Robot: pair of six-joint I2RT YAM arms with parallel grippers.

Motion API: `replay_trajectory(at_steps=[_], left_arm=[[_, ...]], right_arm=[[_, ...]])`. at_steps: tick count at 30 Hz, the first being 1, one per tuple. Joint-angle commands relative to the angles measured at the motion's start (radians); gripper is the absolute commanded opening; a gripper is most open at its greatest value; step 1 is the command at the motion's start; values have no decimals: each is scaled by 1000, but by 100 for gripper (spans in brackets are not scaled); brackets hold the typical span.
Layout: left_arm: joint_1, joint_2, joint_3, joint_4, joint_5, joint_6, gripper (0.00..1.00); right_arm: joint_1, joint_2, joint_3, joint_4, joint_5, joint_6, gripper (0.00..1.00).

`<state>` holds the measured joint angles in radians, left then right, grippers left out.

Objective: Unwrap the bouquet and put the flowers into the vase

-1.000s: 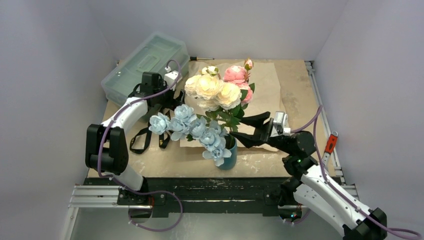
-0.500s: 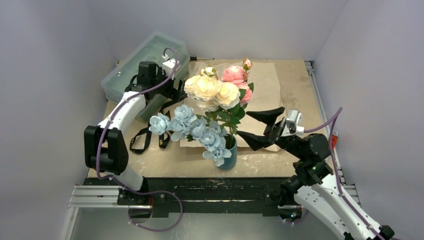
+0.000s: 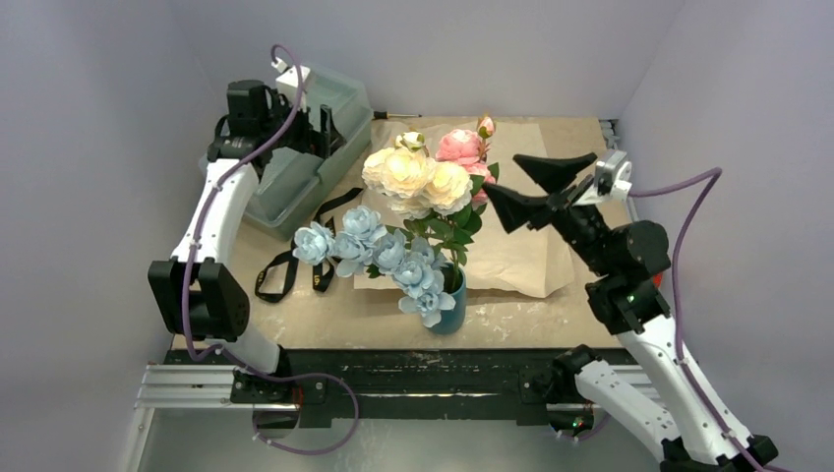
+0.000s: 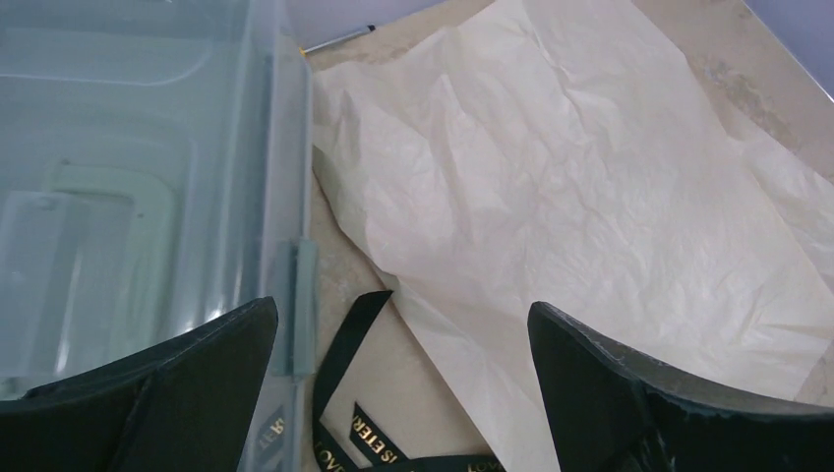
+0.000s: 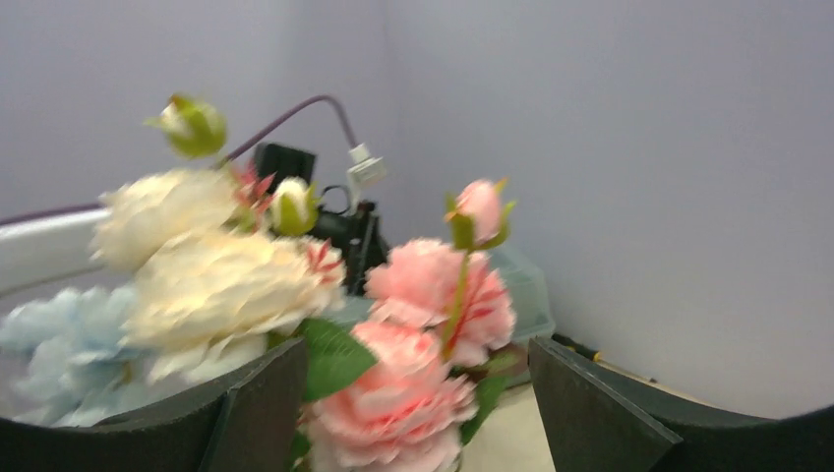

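i am holding my right hand (image 3: 504, 175) spread and empty just right of the cream, pink and pale blue artificial flowers (image 3: 418, 177), their stems standing upright in the small teal tapered vase (image 3: 454, 307).

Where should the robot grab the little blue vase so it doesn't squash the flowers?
Probably its bare lower wall, coming from the robot's right, low down. The teal vase stands upright, and blue blossoms droop over its left rim, leaving only the right side free.
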<state>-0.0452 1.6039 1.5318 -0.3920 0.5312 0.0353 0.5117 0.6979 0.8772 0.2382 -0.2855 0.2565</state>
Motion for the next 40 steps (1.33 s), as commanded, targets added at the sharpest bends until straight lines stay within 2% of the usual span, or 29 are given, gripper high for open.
replay_trajectory(at_steps=[1,6,12,14,21,26,31,40], left_arm=[[81,-15,129,-135,-11,-27,100],[203,11,199,-244,-3,-86,100],[272,24,277,-381,-93,-49,100],[307,10,264,-394,-84,-40,100],[331,-37,210,-418,-138,37,100],[331,-73,175,-414,-234,42,100],[331,-127,54,-372,-293,13,100],[331,-138,43,-370,-354,-27,100]], right_arm=[[-174,93,131,-2,-31,127,86],[-367,233,275,-117,-144,117,89],[-589,441,462,-357,-266,26,94],[-641,506,517,-445,-300,-51,98],[-792,637,537,-646,-301,-290,98],[-824,651,517,-726,-307,-382,98],[-825,638,516,-731,-339,-395,98],[-824,665,529,-781,-350,-407,98]])
